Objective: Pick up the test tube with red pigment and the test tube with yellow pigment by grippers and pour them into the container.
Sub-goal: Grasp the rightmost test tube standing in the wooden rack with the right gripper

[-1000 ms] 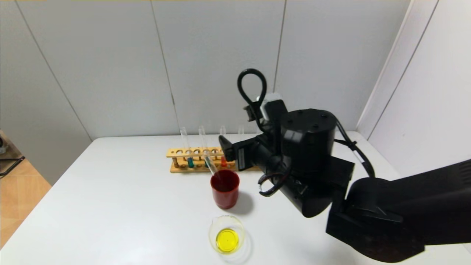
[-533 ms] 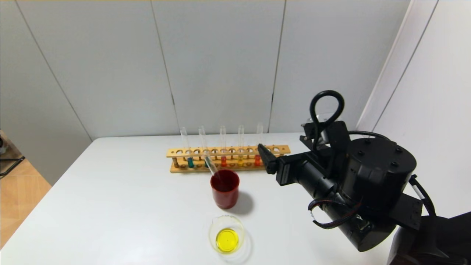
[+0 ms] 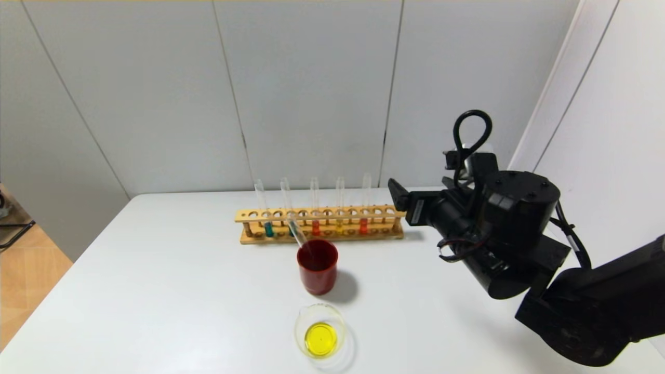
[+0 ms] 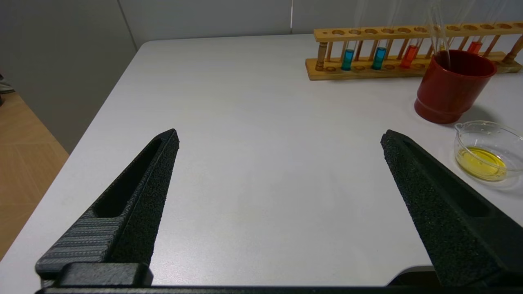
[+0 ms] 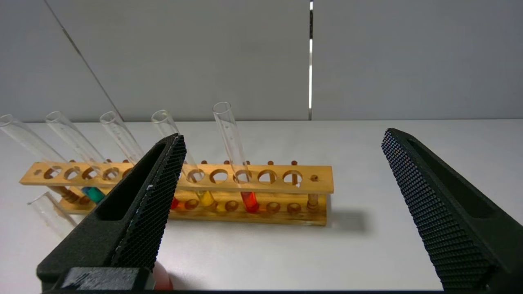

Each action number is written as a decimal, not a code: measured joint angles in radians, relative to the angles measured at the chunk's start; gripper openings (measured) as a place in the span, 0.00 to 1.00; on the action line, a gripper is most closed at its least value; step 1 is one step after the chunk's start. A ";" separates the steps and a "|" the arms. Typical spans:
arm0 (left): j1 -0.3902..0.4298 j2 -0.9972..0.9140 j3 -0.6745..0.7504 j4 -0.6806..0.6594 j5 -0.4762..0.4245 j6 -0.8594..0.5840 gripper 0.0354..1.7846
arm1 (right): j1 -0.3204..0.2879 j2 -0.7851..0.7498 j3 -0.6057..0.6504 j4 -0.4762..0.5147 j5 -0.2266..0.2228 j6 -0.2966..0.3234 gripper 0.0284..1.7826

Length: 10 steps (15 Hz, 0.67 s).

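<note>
A wooden rack (image 3: 382, 212) holds two red tubes (image 3: 363, 225) (image 3: 315, 227), one yellow tube (image 3: 339, 227) and teal tubes (image 3: 268, 229). The glass container (image 3: 320, 331) at the front holds yellow liquid. My right gripper (image 3: 396, 193) hovers open and empty just off the rack's right end. In the right wrist view (image 5: 282, 135) the nearest red tube (image 5: 249, 200) and the yellow tube (image 5: 206, 198) stand ahead, on the left side of the gap between the jaws. My left gripper (image 4: 280, 132) is open and empty over bare table, out of the head view.
A dark red cup (image 3: 317, 266) stands between rack and container, with an empty glass tube (image 3: 297, 232) leaning in it. The white table (image 3: 171, 291) has free room on its left half. Grey wall panels close the back and right.
My right arm has swung right and back, from beside the red cup to the rack's right end. The empty tube stays in the cup. Nothing else moved.
</note>
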<state>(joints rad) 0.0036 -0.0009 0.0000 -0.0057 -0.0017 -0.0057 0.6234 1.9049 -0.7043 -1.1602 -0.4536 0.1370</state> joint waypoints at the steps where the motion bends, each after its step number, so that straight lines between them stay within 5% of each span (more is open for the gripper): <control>1: 0.000 0.000 0.000 0.000 0.000 0.000 0.98 | -0.005 0.025 -0.024 0.001 0.002 -0.001 0.98; 10: -0.001 0.000 0.000 0.000 0.000 0.000 0.98 | -0.026 0.245 -0.219 0.006 0.086 -0.051 0.98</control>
<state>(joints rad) 0.0028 -0.0009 0.0000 -0.0053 -0.0017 -0.0057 0.5974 2.1500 -0.9230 -1.1545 -0.3674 0.0855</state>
